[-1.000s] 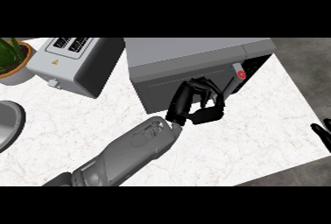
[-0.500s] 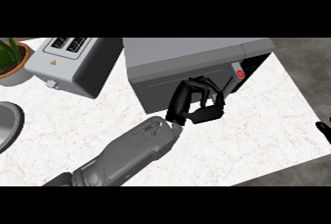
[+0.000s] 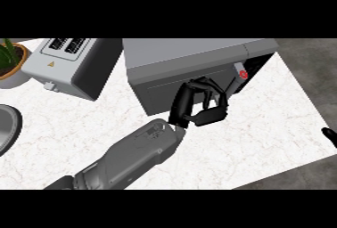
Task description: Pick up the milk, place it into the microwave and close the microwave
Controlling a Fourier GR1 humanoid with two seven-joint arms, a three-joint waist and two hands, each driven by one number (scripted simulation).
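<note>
Versus a second ago: left hand (image 3: 201, 106) barely shifts against the microwave (image 3: 191, 53); right hand (image 3: 328, 134) sits nearer the view's right edge, only a sliver showing, state cannot be told. Left fingers curl against the grey door (image 3: 154, 95), holding nothing visible. Milk not in sight; judged inside, beyond the left hand, which is the nearer one. Door push would run away from the robot

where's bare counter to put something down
Bare counter lies in front of the microwave, between the left forearm and the right hand. A second patch sits between toaster, the grey rim at left and forearm. Crowded: the back row with the plant, and around the left hand.
</note>
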